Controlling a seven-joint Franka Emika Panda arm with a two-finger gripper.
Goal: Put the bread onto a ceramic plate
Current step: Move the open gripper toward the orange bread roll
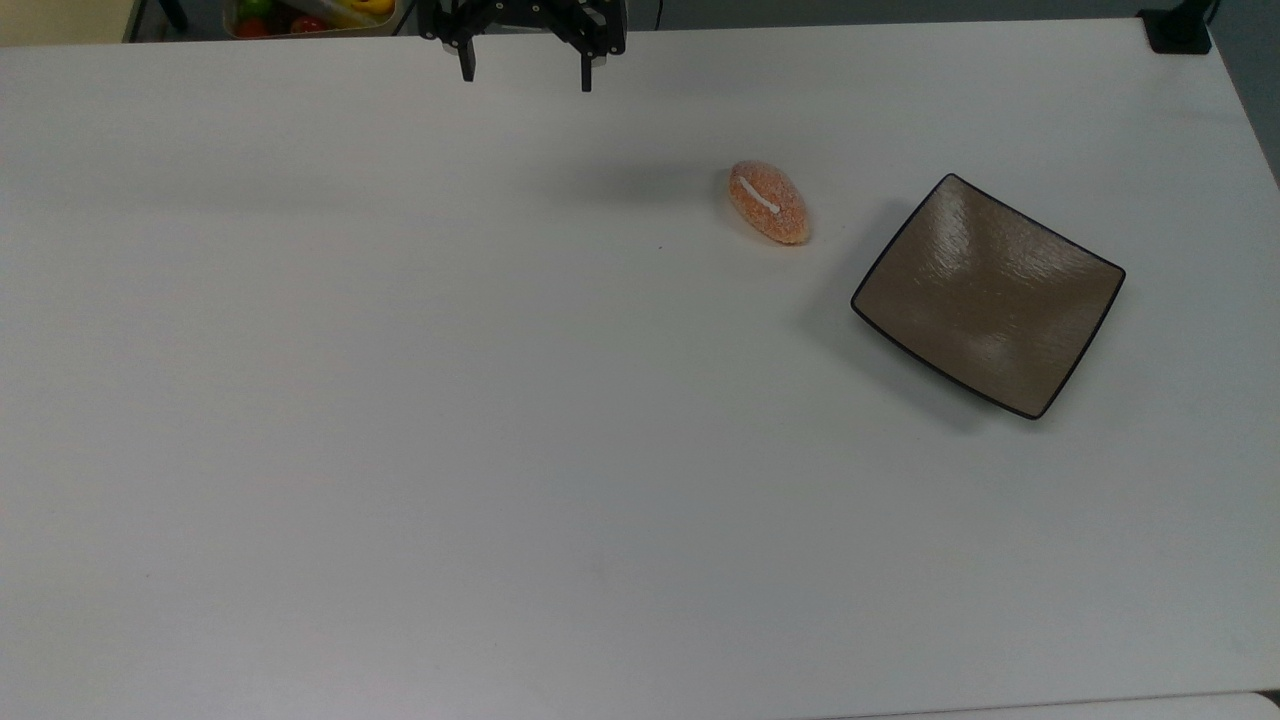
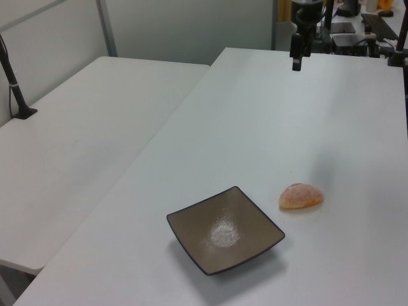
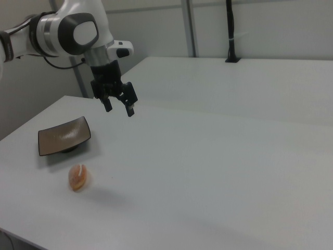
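The bread [image 1: 768, 201] is a small oval orange-brown bun with a white streak, lying on the white table to the left of the plate in the top view. It also lies on the table as bread [image 2: 301, 196] and bread [image 3: 78, 176]. The ceramic plate [image 1: 988, 293] is square, brown-grey and glossy with a black rim, and nothing lies on it. The plate [image 2: 224, 229] and plate [image 3: 63, 136] sit close beside the bun, apart from it. My gripper [image 1: 526, 74] hangs open above the table's far edge, well away from both; gripper [image 3: 119, 108] holds nothing.
A bin of coloured fruit [image 1: 310, 14] stands beyond the table's top edge in the top view. A black clamp [image 1: 1178, 30] sits at the top right corner. A second white table [image 2: 76, 140] adjoins on the left view's left.
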